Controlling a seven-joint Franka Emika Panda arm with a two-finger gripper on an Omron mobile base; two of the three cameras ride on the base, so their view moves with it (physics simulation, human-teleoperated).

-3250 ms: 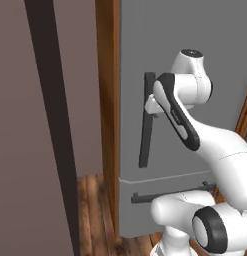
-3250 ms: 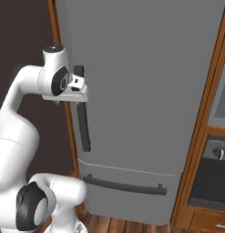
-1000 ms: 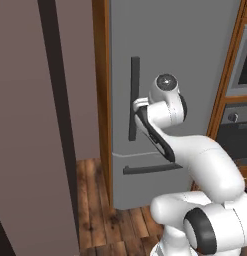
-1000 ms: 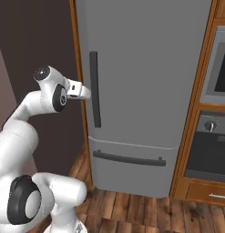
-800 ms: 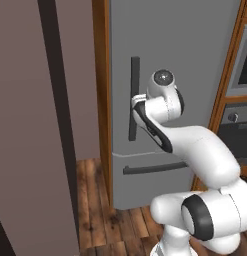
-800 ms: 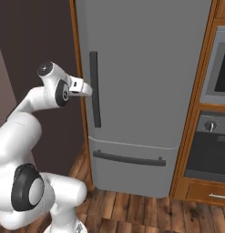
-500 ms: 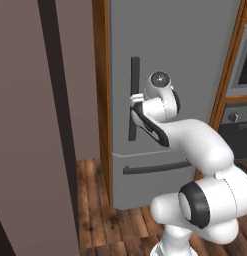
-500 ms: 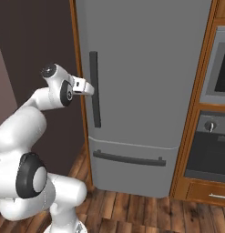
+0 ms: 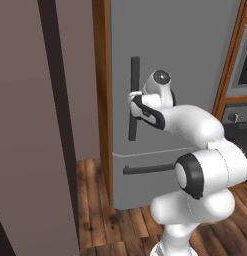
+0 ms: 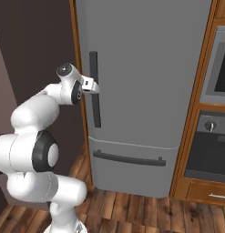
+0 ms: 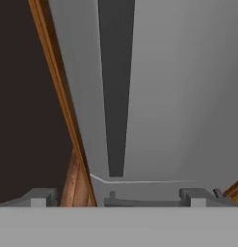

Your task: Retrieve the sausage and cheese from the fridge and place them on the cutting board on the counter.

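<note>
Now the arm reaches closer to the fridge (image 10: 145, 68), and the wide-open tool (image 10: 92, 85) sits level at its dark handle (image 10: 95, 88).

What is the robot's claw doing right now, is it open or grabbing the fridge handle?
Gripper: open, holding nothing, its fingers either side of the fridge door's dark vertical handle, not closed on it.

The fridge (image 10: 145, 68) had a smooth, matt grey face like brushed metal, with a dark matt bar handle (image 9: 134, 97). The floor (image 10: 132, 214) was reddish-brown wood planks with visible grain. The oven (image 10: 209, 145) looked dark and slightly glossy, framed by warm, smooth wood trim (image 10: 196, 95).
</note>
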